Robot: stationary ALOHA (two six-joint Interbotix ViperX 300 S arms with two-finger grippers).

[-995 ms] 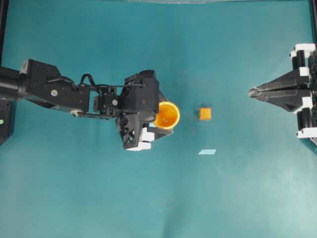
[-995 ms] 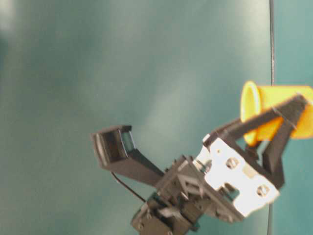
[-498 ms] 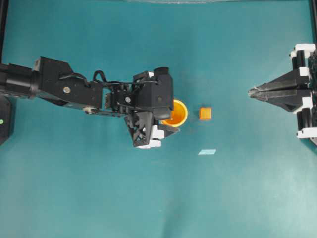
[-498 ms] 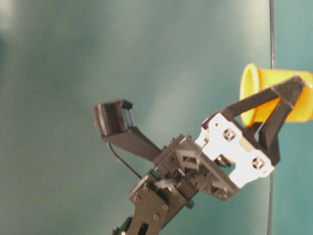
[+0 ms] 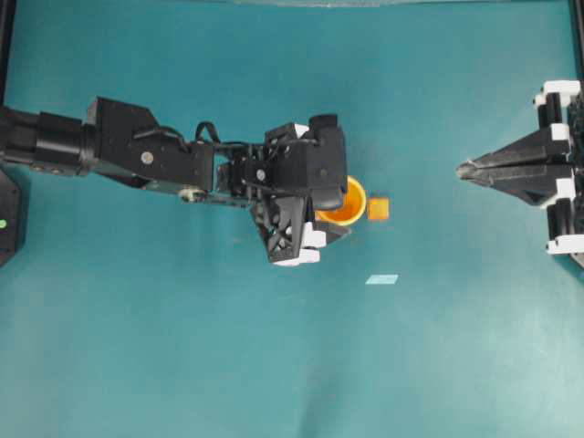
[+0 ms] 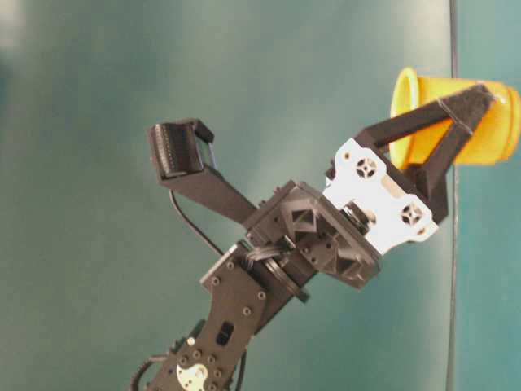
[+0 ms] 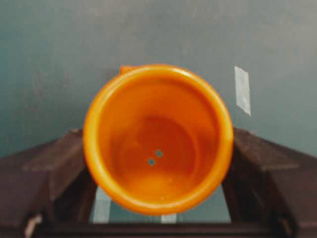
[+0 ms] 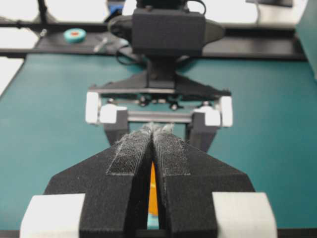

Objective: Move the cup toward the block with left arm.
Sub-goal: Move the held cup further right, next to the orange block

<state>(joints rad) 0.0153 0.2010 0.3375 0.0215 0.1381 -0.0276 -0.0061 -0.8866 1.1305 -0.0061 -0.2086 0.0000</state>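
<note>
Since a second ago we see that the left arm (image 5: 137,160) has carried the cup (image 5: 347,203) across the teal table (image 5: 182,347) toward the block (image 5: 378,208), so the cup now sits just beside the block on its arm side, with only a sliver of table showing between them. We see the left gripper (image 6: 468,118) with its fingers (image 7: 44,171) clamped on either side of the cup's wall, while the right gripper (image 5: 464,171), well apart on the block's far side, has its padded fingers pressed together. Near the block lies a pale tape strip (image 5: 382,279).
</note>
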